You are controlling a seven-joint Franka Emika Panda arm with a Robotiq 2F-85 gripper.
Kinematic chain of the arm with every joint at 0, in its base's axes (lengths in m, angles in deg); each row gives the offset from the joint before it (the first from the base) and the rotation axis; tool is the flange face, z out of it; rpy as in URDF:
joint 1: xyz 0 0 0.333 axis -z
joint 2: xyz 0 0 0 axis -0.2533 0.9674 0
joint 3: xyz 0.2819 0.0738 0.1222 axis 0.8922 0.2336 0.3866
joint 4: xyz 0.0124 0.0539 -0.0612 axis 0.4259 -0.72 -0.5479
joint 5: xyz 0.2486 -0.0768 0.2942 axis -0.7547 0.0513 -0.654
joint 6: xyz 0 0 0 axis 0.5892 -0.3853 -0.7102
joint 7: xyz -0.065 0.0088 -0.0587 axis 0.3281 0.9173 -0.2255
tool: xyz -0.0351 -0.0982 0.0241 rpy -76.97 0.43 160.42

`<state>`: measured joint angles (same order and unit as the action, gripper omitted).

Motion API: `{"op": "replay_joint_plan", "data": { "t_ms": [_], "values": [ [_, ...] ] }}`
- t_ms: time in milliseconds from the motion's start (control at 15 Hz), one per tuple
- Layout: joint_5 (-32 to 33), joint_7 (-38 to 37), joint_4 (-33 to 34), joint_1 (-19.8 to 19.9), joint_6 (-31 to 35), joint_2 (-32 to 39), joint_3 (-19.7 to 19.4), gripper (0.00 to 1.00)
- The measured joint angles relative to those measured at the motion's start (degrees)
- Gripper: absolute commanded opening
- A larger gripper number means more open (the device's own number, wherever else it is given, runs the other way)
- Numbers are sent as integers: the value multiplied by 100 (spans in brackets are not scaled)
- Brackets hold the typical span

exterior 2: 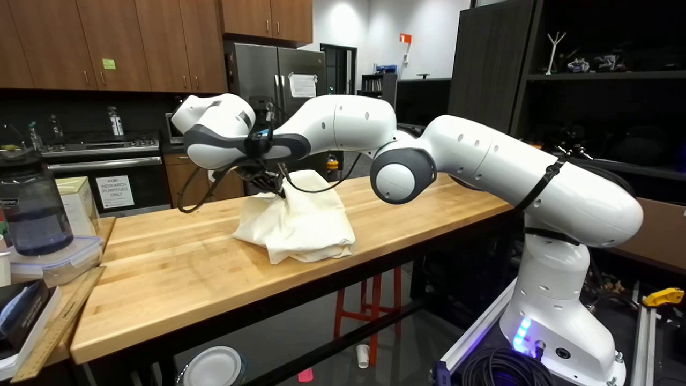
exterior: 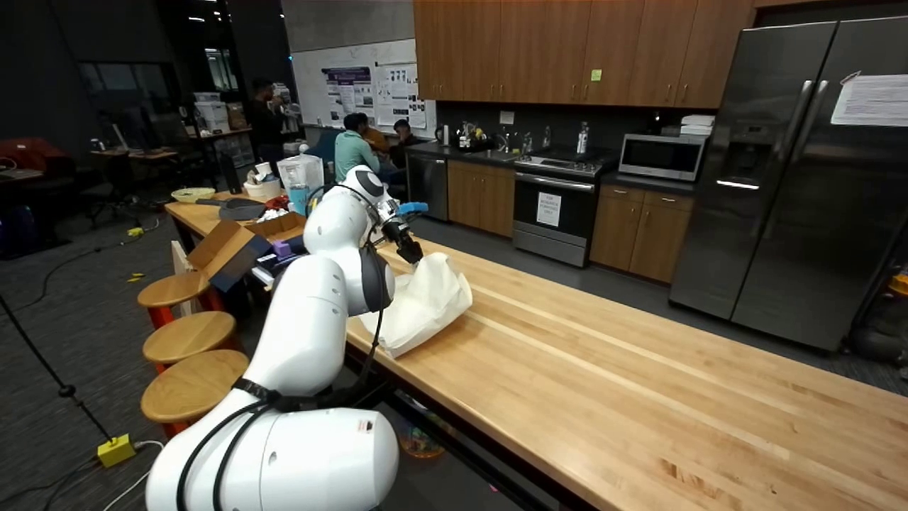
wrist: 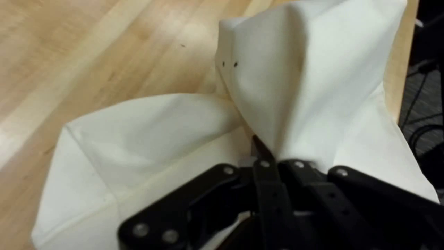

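Kitchen cabinets (exterior: pixel 589 50), a stove (exterior: pixel 576 216) and a dark grey fridge (exterior: pixel 780 191) stretch behind the long, pale wooden surface (exterior: pixel 603 376), and round stools (exterior: pixel 188 336) with red legs cluster beside it. Cream cloth (exterior 2: pixel 311 220) sits crumpled close to one edge of that surface, its tallest fold pointing upward to a rounded peak, though the creases leave its long axis hard to tell. Over it the white arm (exterior 2: pixel 353 123) reaches out, forearm nearly level in an exterior view and wrist bent downward, and the end effector (wrist: pixel 274 158), tilted toward the surface, is clenched on a pinch of the cloth.
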<state>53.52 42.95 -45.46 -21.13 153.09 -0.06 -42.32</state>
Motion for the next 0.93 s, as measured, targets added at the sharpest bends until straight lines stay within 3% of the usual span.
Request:
{"op": "replay_joint_plan", "data": {
  "t_ms": [400,600,933],
  "values": [
    [382,602,-5,-102,1593,7,-435,1],
    [373,1098,-32,41,1426,74,-442,1],
    [396,1739,-184,371,394,249,-629,1]
  ]
}}
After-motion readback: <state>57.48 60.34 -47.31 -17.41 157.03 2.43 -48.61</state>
